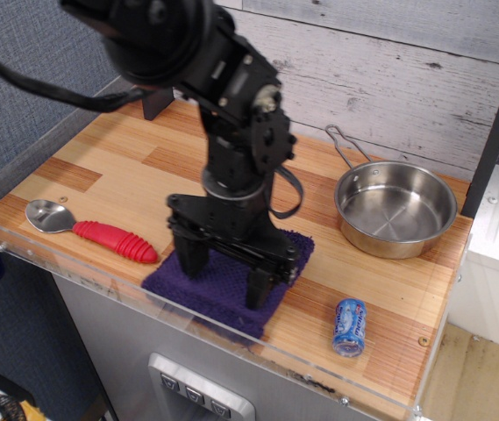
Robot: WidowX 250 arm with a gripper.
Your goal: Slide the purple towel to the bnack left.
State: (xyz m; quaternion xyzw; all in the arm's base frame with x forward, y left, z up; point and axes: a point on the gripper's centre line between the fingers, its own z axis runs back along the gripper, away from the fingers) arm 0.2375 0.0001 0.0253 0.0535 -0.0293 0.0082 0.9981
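The pincer (224, 274) is down on the purple towel (223, 285), its two black fingers spread wide apart with both tips planted on the cloth. The towel lies at the front edge of the wooden worktop (109, 167), about midway along it, partly hidden under the arm. Toward the front left corner lies a spoon (91, 230) with a red handle and a metal bowl, its handle end almost touching the towel. Near the back right corner sits a steel pan (395, 209), and I can see nothing inside it; its wire handle points toward the back wall. A small blue can (350, 326) lies on its side near the front right corner
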